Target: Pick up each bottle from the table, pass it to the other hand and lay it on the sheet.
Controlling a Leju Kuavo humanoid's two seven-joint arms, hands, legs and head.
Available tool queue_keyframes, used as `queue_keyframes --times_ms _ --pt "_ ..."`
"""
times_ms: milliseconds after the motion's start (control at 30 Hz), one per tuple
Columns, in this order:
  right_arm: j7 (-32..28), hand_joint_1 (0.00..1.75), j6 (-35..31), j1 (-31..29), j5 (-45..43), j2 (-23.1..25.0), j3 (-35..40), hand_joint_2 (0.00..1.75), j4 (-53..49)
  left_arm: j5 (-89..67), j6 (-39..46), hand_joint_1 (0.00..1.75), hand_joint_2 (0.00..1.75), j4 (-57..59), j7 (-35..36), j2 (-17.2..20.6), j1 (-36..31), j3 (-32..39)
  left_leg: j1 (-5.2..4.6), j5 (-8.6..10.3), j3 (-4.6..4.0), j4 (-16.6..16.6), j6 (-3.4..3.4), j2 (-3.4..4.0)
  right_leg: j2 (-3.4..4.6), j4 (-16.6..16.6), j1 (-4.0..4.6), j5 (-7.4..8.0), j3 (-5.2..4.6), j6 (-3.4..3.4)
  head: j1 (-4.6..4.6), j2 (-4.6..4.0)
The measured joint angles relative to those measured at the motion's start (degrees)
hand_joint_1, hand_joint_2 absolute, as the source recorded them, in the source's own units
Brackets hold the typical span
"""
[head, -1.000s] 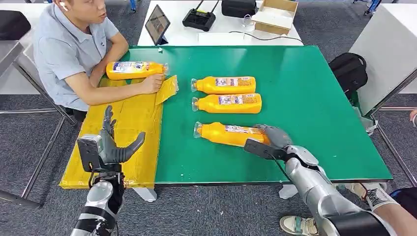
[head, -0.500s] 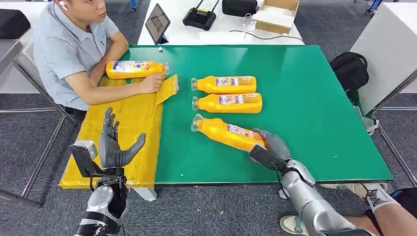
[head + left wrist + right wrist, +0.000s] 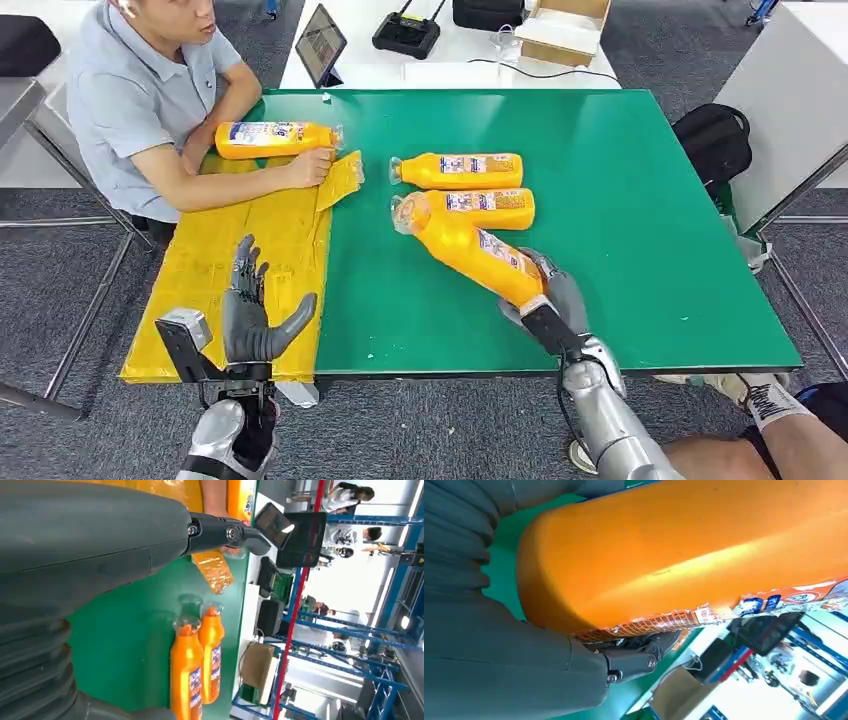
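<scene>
One orange bottle (image 3: 470,248) is up off the green table (image 3: 650,250) near its front edge — right hand (image 3: 548,295) grips its base. Handover step, I'd say. Left hand (image 3: 252,315) waits with fingers spread over the yellow sheet (image 3: 270,240) — next it needs to take the bottle.

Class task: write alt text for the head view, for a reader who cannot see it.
The robot's right hand grips an orange bottle tilted above a green table; its left hand is open over a yellow sheet.
</scene>
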Motion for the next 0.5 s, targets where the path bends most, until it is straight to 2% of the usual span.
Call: queue_keyframes --times_ms 500 --pt "-0.1 1.75 0.0 1.2 -1.2 0.5 -0.5 1.75 -3.1 2.7 -2.2 0.00 1.75 -0.5 1.2 -0.2 0.7 -0.5 0.00 0.00 -0.01 0.0 0.00 0.02 0.01 0.0 0.00 0.00 -0.02 0.00 0.00 0.00"
